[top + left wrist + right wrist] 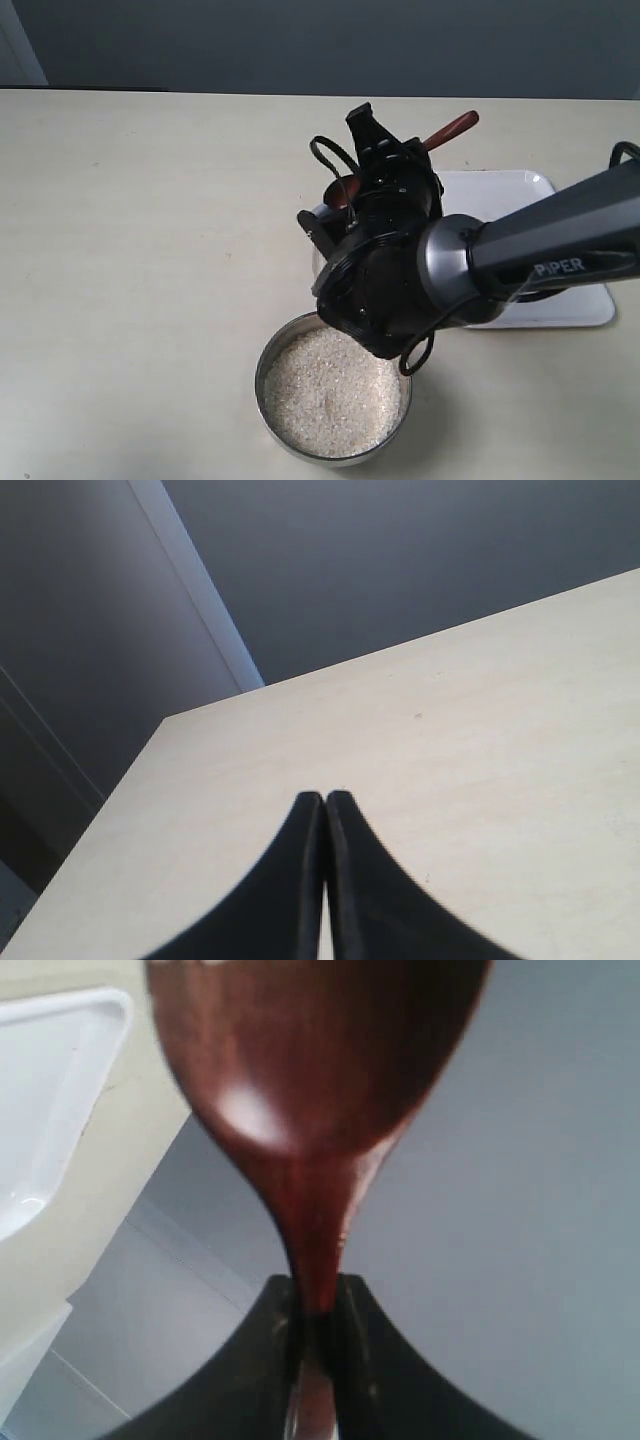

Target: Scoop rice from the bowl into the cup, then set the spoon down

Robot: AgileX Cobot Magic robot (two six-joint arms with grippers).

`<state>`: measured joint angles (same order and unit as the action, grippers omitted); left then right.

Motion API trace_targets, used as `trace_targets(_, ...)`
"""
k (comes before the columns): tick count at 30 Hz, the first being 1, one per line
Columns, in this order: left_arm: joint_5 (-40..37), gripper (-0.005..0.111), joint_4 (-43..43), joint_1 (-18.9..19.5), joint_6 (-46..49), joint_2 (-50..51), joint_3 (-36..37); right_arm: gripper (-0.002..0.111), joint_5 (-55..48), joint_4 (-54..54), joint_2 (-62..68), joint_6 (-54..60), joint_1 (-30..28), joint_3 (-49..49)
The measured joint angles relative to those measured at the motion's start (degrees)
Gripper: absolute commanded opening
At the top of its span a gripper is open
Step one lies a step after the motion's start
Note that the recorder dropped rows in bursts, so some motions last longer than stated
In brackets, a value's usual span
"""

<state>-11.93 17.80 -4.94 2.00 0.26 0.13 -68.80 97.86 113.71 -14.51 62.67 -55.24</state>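
Observation:
The wide steel bowl point(270, 350) stands near the table's front edge, heaped with white rice point(330, 395). My right gripper point(318, 1295) is shut on the slim handle of the red-brown wooden spoon point(310, 1050). In the exterior view the spoon point(450, 130) lies slanted through the black gripper, behind the bowl and above the table, with its oval head point(340, 192) to the left. The cup is hidden behind the right arm's wrist. My left gripper point(326, 798) is shut and empty over bare table, and does not show in the exterior view.
A white rectangular tray point(500, 185) lies on the right of the table, partly under the right arm point(540, 250). The pale tabletop point(140, 250) stretches to the left of the bowl. A dark wall runs behind the table's far edge.

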Motion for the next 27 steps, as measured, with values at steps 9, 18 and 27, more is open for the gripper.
trace_targets(9, 0.0, 0.0, 0.0, 0.0, 0.0, 0.0, 0.0, -0.001, -0.5, 1.4, 5.2, -7.8, 0.0, 0.0)
trace_targets(18, 0.0, 0.0, 0.0, 0.0, 0.0, 0.0, 0.0, -0.001, -0.5, 1.6, 5.8, -12.0, -0.9, 0.0)
trace_targets(27, 0.0, 0.0, 0.0, 0.0, 0.0, 0.0, 0.0, -0.001, -0.5, 1.6, 3.6, -12.2, -1.2, 0.0)
